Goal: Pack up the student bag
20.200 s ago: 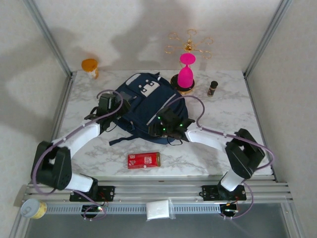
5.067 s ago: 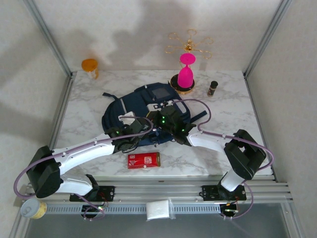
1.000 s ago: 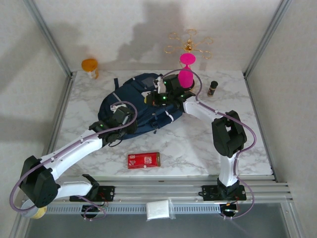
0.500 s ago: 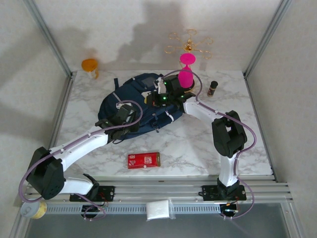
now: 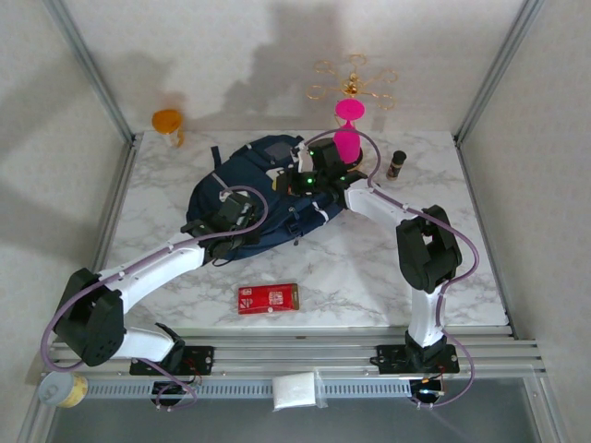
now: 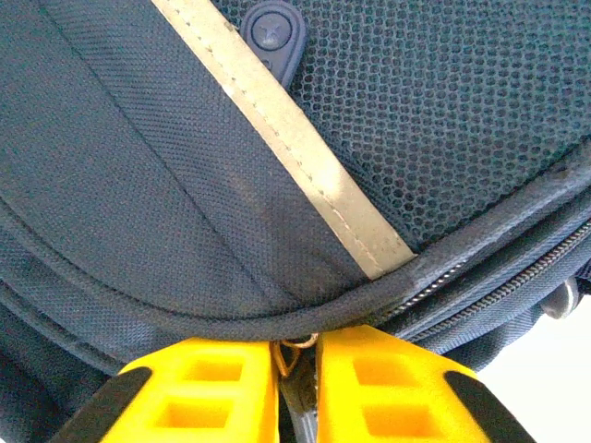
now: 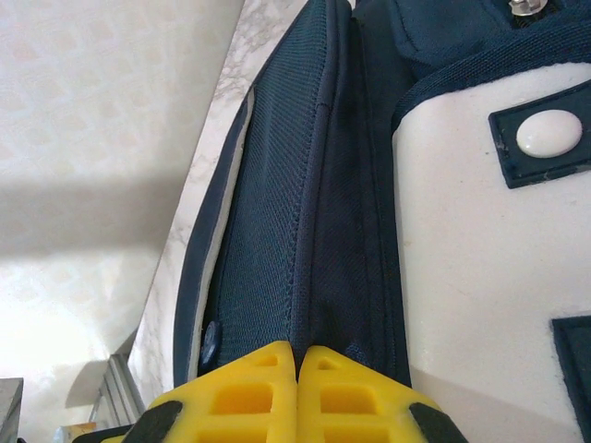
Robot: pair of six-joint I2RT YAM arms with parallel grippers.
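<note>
My left pincer (image 6: pixel 297 358) is clamped on the small dark zip pull (image 6: pixel 296 404) at the edge seam of the large navy blue fabric backpack (image 5: pixel 263 166). The backpack lies toward the far side of the white marbled table (image 5: pixel 388 277). My right pincer (image 7: pixel 297 362) is pressed together on a ridge of its fabric, beside a white patch (image 7: pixel 480 277).

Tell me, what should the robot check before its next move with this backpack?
1. Left gripper pinching the zipper pull: ok.
2. Right gripper clamped on the backpack fabric: ok.
3. Bag open for packing: not ok, the zipper looks closed.
4. Red box lying free on the table: ok.
5. Pink ornament clear of the right arm: cannot tell, they look very close.
</note>
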